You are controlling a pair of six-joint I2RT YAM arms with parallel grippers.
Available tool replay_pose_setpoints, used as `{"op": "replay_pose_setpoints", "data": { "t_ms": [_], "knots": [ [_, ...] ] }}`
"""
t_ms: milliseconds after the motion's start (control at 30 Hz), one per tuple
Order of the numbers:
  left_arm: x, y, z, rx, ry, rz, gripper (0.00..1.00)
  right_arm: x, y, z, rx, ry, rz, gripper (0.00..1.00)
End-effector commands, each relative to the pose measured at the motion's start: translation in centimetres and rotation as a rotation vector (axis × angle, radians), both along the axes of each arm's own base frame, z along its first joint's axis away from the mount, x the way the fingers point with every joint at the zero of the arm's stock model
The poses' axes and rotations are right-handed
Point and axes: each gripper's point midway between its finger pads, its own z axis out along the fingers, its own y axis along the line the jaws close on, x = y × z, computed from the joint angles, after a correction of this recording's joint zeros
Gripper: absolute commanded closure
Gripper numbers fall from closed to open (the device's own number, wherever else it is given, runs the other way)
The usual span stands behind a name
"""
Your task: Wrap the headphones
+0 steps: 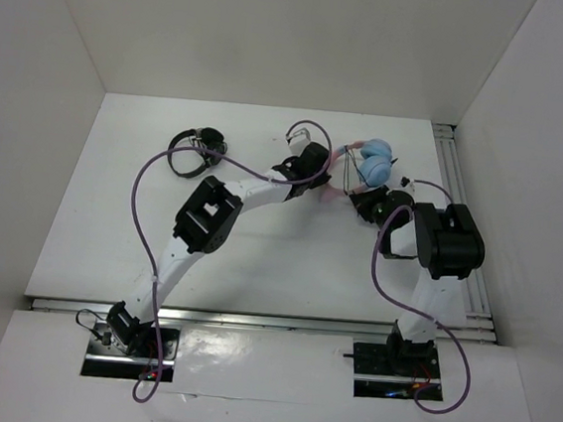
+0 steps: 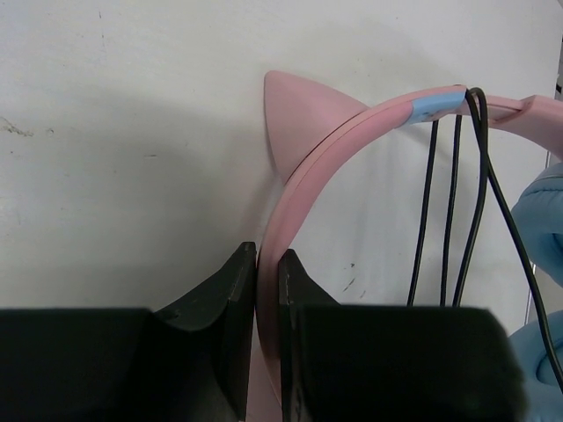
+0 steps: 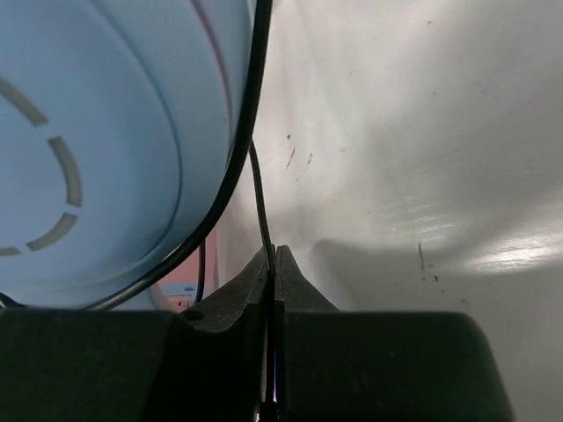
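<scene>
Clamping headband (image 2: 352, 132): left end effector (image 2: 266, 268) | pinching cable (image 3: 261, 202): right end effector (image 3: 274, 259) | headphones (image 1: 371, 162) axis near-left to far-right, cups (image 3: 88, 132) far-right

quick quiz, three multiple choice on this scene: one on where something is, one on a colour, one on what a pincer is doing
1. In the top view, where do the all-black headphones lie?
A. by the right arm's base
B. on the far left part of the table
C. on the rail at the right

2. What colour is the cat ear?
A. pink
B. light blue
C. black

3. What is the right pincer doing?
A. open above bare table
B. shut on an ear cup
C. shut on the thin black cable

Answers:
1 B, they lie far and left, well away from the bases.
2 A, the left wrist view shows it plainly pink.
3 C, the cable runs down into the closed jaws.
</scene>
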Motion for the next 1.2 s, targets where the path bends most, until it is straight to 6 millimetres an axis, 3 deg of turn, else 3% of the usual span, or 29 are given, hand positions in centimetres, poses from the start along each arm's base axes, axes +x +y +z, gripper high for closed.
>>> {"op": "replay_pose_setpoints", "data": {
  "t_ms": [0, 133, 300, 333, 400, 500, 567, 633, 833, 967, 1000, 1033, 1100, 1133, 1167],
  "knots": [
    [1.4, -1.4, 7.1, -0.126, -0.148, 0.03, 0.76, -0.2, 0.1, 0.9, 0.065, -0.05, 0.015, 0.91],
    [1.2, -1.7, 8.1, -0.124, -0.174, 0.035, 0.78, -0.9, 0.5, 0.5, 0.124, -0.053, 0.035, 0.83],
    [1.1, -2.0, 8.1, -0.14, -0.165, 0.029, 0.97, -1.3, 0.3, 0.8, 0.184, -0.073, 0.043, 0.76],
    [0.8, -2.5, 8.4, -0.148, -0.173, 0.02, 0.92, -1.3, 0.5, 1.2, 0.187, -0.091, 0.055, 0.76],
    [0.9, -2.6, 8.8, -0.154, -0.18, 0.02, 0.73, -1.6, 0.2, 0.8, 0.197, -0.079, 0.05, 0.76],
    [0.4, -3.9, 10.2, -0.154, -0.209, -0.011, 0.63, -1.5, -0.3, 1.2, 0.196, -0.091, 0.04, 0.76],
    [0.0, -4.6, 10.6, -0.153, -0.218, -0.026, 0.52, -1.5, -0.6, 1.4, 0.198, -0.091, 0.039, 0.76],
    [0.2, -4.7, 11.2, -0.162, -0.244, -0.03, 0.33, -1.5, -0.9, 1.5, 0.2, -0.091, 0.038, 0.76],
    [0.0, -5.1, 14.2, -0.18, -0.295, -0.037, 0.29, -1.8, -1.2, 1.3, 0.209, -0.066, 0.025, 0.76],
    [-0.1, -4.8, 13.4, -0.162, -0.28, -0.03, 0.29, -2.6, -1.9, 1.0, 0.205, -0.04, -0.007, 0.75],
    [-0.2, -4.8, 13.8, -0.162, -0.28, -0.03, 0.27, -2.8, -1.9, 1.1, 0.197, -0.041, -0.005, 0.75],
    [-0.6, -4.7, 14.1, -0.156, -0.279, -0.045, 0.09, -3.2, -1.8, 0.7, 0.198, -0.031, -0.006, 0.71],
    [-0.9, -4.4, 14.6, -0.157, -0.281, -0.045, 0.09, -3.6, -1.8, 0.4, 0.207, -0.014, -0.01, 0.71],
    [-0.9, -4.3, 15.8, -0.161, -0.305, -0.05, 0.05, -3.8, -1.8, 0.6, 0.215, -0.013, -0.012, 0.7],
    [-1.4, -4.2, 15.7, -0.137, -0.307, -0.045, 0.0, -4.3, -1.9, 0.7, 0.212, -0.02, -0.022, 0.65]
  ]
}}
